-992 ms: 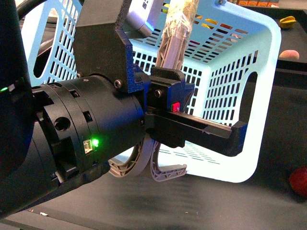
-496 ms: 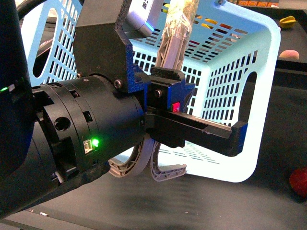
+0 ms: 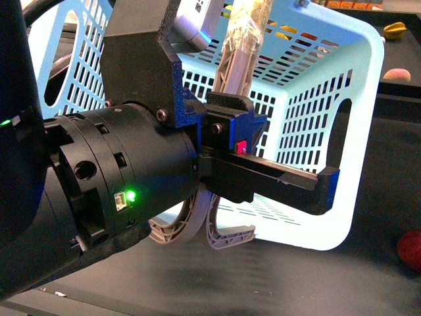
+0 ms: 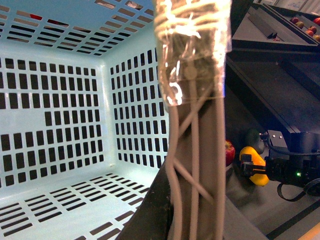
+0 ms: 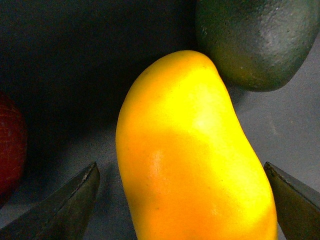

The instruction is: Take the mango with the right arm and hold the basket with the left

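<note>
The turquoise basket (image 3: 316,112) hangs tilted in front of me. My left gripper (image 3: 204,227) is shut on its grey-brown taped handle (image 3: 240,52), which also fills the left wrist view (image 4: 195,125) beside the basket's slotted walls (image 4: 60,100). The yellow mango (image 5: 190,160) lies on the dark surface between the two fingers (image 5: 70,205) of my open right gripper (image 5: 180,170); they stand on either side, apart from it. From the left wrist view the mango (image 4: 252,162) shows at the right gripper's (image 4: 280,165) tips.
A dark green fruit (image 5: 255,40) touches the mango's far end and a red fruit (image 5: 10,145) lies to one side. A red apple (image 3: 411,249) sits at the table's right edge. A yellow fruit (image 3: 395,29) and a peach-coloured one (image 3: 396,74) lie far right.
</note>
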Action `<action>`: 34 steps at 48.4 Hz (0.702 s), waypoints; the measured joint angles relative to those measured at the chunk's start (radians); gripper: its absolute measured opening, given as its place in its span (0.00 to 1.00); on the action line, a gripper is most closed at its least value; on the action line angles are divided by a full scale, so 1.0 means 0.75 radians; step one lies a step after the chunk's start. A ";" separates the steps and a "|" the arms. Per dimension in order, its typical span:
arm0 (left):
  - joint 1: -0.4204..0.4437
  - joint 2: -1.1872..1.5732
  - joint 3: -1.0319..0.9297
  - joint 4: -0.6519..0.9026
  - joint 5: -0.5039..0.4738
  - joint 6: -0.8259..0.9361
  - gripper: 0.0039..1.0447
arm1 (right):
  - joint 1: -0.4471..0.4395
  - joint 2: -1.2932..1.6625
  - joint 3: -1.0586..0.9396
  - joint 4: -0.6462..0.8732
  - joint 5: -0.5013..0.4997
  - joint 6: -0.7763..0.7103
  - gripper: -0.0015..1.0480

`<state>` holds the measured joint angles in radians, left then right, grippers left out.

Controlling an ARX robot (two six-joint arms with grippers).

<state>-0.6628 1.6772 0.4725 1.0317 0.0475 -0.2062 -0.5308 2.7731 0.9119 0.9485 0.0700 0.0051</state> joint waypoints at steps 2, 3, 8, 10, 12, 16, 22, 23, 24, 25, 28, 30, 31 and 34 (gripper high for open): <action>0.000 0.000 0.000 0.000 -0.001 -0.001 0.06 | 0.001 0.001 0.001 -0.002 0.002 -0.001 0.88; 0.000 0.000 0.000 0.000 -0.001 -0.001 0.06 | 0.001 0.001 0.001 -0.002 0.002 -0.002 0.85; 0.000 0.000 0.000 0.000 -0.001 -0.001 0.06 | 0.001 0.001 0.001 -0.002 0.001 -0.002 0.71; 0.000 0.000 0.000 0.000 0.000 -0.001 0.06 | 0.002 0.001 0.001 -0.002 0.001 -0.002 0.67; 0.000 0.000 0.000 0.000 0.001 -0.001 0.06 | 0.002 0.000 -0.003 -0.002 -0.004 -0.002 0.63; 0.000 0.000 0.000 0.000 0.001 -0.001 0.06 | 0.002 -0.008 -0.020 0.001 -0.016 -0.001 0.61; 0.000 0.000 0.000 0.000 0.000 -0.001 0.06 | -0.001 -0.037 -0.059 0.003 -0.046 -0.001 0.61; 0.000 0.000 0.000 0.000 -0.001 -0.001 0.06 | -0.001 -0.049 -0.071 0.003 -0.054 0.000 0.61; 0.000 0.000 0.000 0.000 -0.001 -0.001 0.06 | -0.001 -0.064 -0.084 0.003 -0.061 0.001 0.61; 0.000 0.000 0.000 0.000 0.000 0.000 0.06 | -0.001 -0.083 -0.100 0.004 -0.072 0.002 0.61; 0.000 0.000 0.000 0.000 -0.001 0.000 0.06 | 0.000 -0.155 -0.147 0.003 -0.107 0.009 0.61; 0.000 0.000 0.000 0.000 -0.001 0.000 0.06 | 0.003 -0.234 -0.187 0.002 -0.139 0.021 0.61; 0.000 0.000 0.000 0.000 0.000 -0.001 0.06 | 0.005 -0.269 -0.202 -0.001 -0.152 0.026 0.61; 0.000 0.000 0.000 0.000 0.000 -0.001 0.06 | 0.015 -0.384 -0.249 -0.022 -0.190 0.040 0.61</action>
<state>-0.6628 1.6772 0.4725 1.0317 0.0475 -0.2066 -0.5198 2.4851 0.7254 0.9321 -0.0727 0.0353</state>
